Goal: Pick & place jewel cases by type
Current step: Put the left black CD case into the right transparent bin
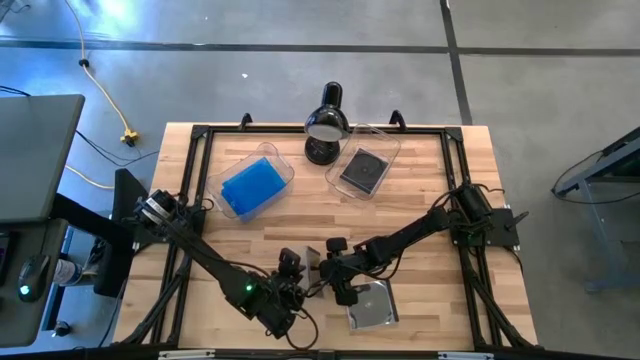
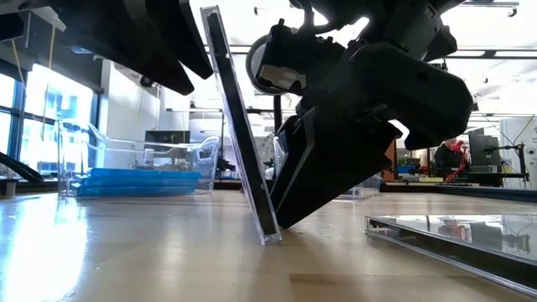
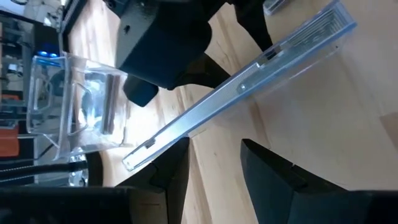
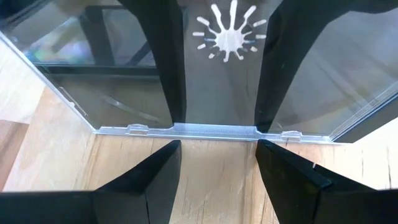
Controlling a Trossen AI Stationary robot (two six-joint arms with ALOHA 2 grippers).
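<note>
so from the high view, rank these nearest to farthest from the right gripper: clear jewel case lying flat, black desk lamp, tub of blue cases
1. The clear jewel case lying flat, at the table's near edge, right beside the right gripper.
2. The black desk lamp, at the far edge, centre.
3. The clear plastic tub of blue cases, far left. It and the lamp are nearly too close to call.

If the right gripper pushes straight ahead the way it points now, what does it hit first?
Most likely the clear jewel case standing on edge on the table. It fills the right wrist view directly ahead of the open right gripper, with its bottom edge apparently just beyond the fingertips.
</note>
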